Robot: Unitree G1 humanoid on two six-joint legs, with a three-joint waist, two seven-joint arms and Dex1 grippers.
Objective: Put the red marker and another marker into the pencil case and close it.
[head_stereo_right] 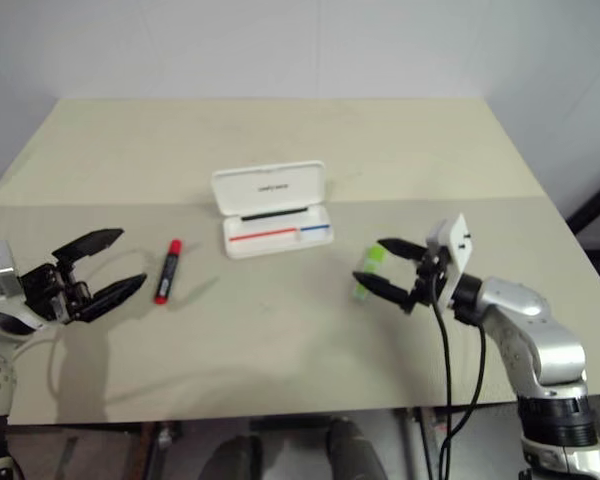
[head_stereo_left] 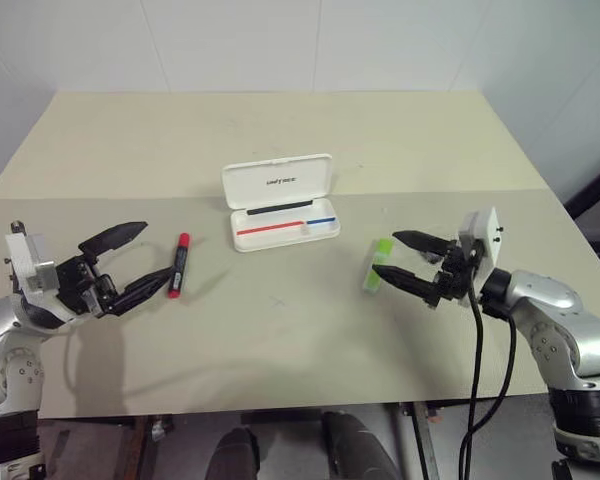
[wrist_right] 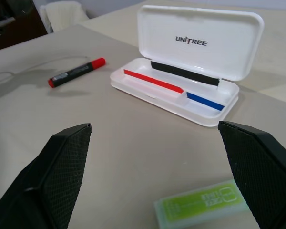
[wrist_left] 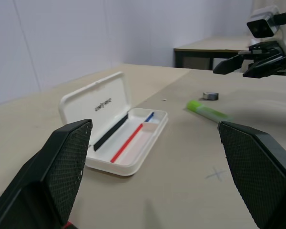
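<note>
Bench [head_stereo_left: 280, 340]: beige top in two sections, a seam running across behind the case; it carries every item listed below.
Case [head_stereo_left: 280, 201]: white hard-plastic pencil case, near the middle of the bench just in front of the seam. Lid raised and leaning back, with a small dark logo on its inner face. Tray shows one red stripe, one blue stripe and a black strip along the hinge side. No marker lies in the tray.
Left hand [head_stereo_left: 135, 258]: hovers over the left part of the bench, fingers spread wide, nothing between them. It points toward the red marker, which lies just past its fingertips; no contact seen.
Right hand [head_stereo_left: 398, 256]: hovers over the right part of the bench, fingers spread wide, nothing held. Fingertips sit just beside the green marker; contact cannot be confirmed from the head views. The right wrist view shows that marker lying low between the two fingers, apart from both.
Red marker [head_stereo_left: 178, 265]: lies flat on the bench, left of the case and well apart from it. Red cap end points away from the robot; black labelled barrel behind it.
Green marker [head_stereo_left: 378, 264]: short, light green, bright green cap. Lies flat on the bench, right of the case and apart from it, cap end away from the robot.
Small dark disc [wrist_left: 209, 96]: seen in the left wrist view, on the bench beside the green marker; identity cannot be determined.
</note>
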